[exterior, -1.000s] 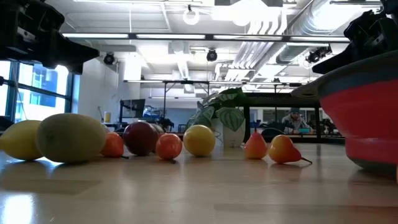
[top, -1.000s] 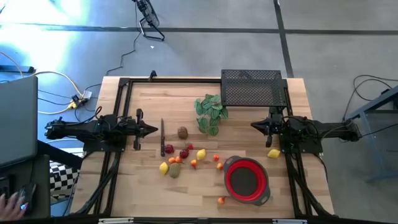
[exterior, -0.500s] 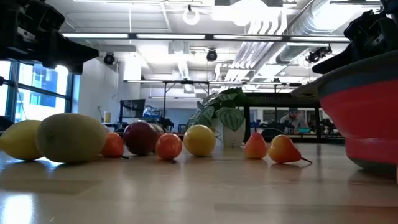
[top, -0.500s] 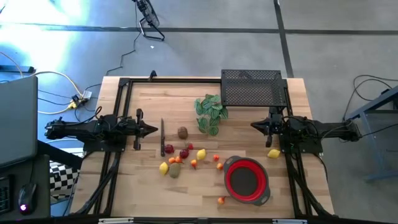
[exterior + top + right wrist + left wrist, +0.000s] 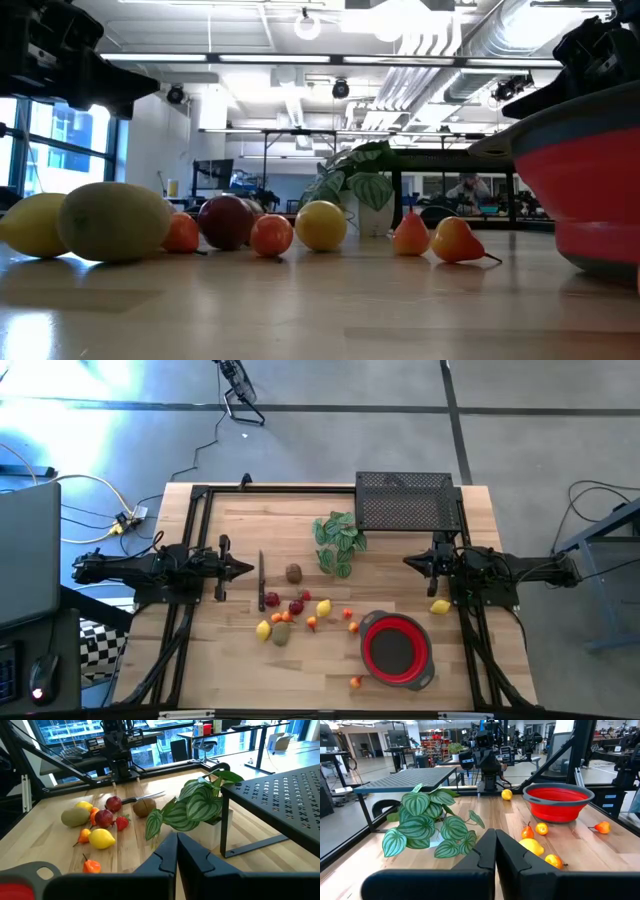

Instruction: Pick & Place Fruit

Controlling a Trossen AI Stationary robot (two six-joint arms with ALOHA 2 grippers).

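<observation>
- L gripper (image 5: 247,568), left-centre of high view: dark fingers pressed together, nothing between them, parked at table's left side pointing toward the middle; own wrist cam shows its fingertips (image 5: 495,851) meeting
- R gripper (image 5: 408,561), right-centre of high view: fingers closed tight too, holding nothing, pointing inward; same in its wrist cam (image 5: 176,851)
- Small toy fruits (image 5: 296,612), plastic, in a loose cluster lower-centre of high view, between the two grippers & apart from both: yellow lemon (image 5: 323,608), red pieces, small orange ones, a brown-green oval (image 5: 281,633)
- Brown round fruit (image 5: 293,572) sits alone just above the cluster
- One yellow lemon-like fruit (image 5: 440,606) lies right of the rest, close under the R arm
- One small orange fruit (image 5: 356,681) lower down, just left of the bowl
- Round red bowl w/ grey rim (image 5: 397,648), lower right of centre, no fruit visible inside
- Green leafy plant sprig (image 5: 337,540) upper centre, beside a black perforated metal stand (image 5: 404,500)
- Thin dark knife-like tool (image 5: 261,582) left of the cluster, lying near-vertical in frame
- Light wooden tabletop (image 5: 230,660) under all
</observation>
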